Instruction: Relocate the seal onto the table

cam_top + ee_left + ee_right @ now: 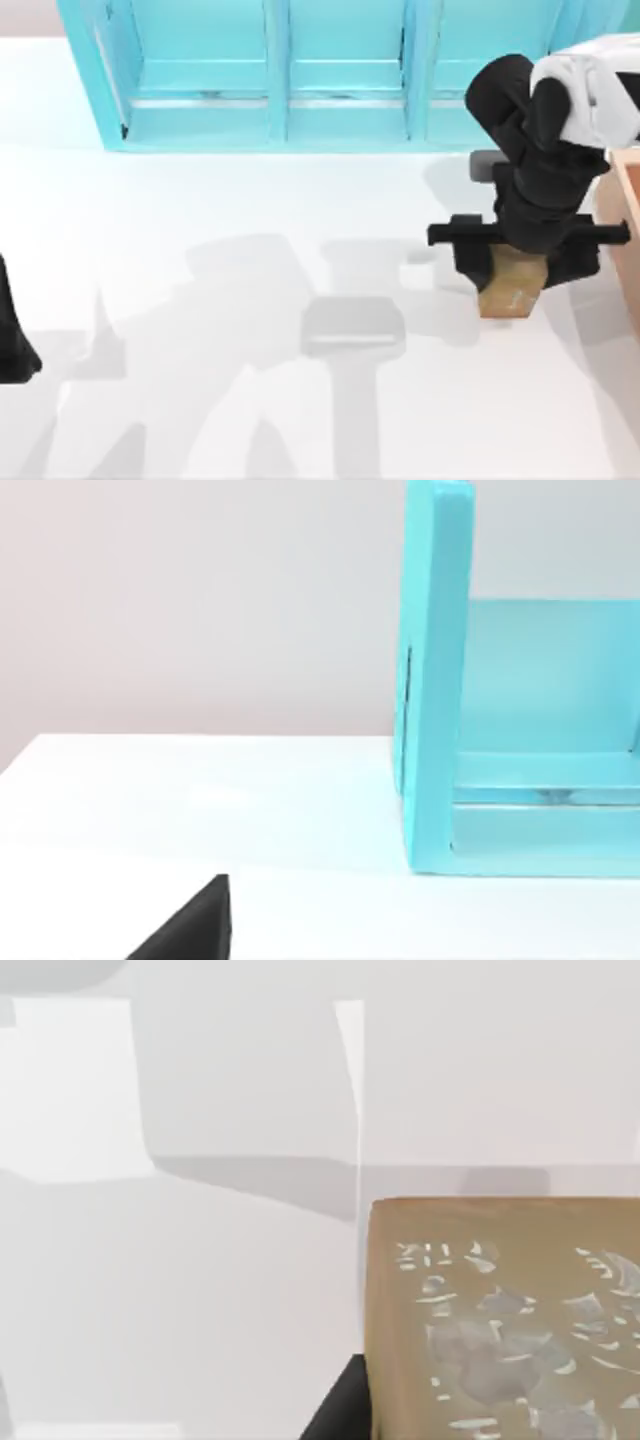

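Note:
The seal (pixel 512 290), a small golden-brown block, hangs slightly tilted at the right side of the white table (pixel 200 220). My right gripper (pixel 515 268) comes down on it from above and is shut on it. Up close in the right wrist view, the seal (pixel 500 1320) shows a face with pale markings, and a dark finger (pixel 335 1415) lies against its edge. The block's shadow falls on the table beside it. My left arm (pixel 12 340) is parked at the table's left edge.
A turquoise three-bay shelf unit (pixel 280 70) runs along the back of the table; its end wall (pixel 435 680) appears in the left wrist view. A light-tan wooden box (pixel 628 230) stands at the right edge, close to the right arm.

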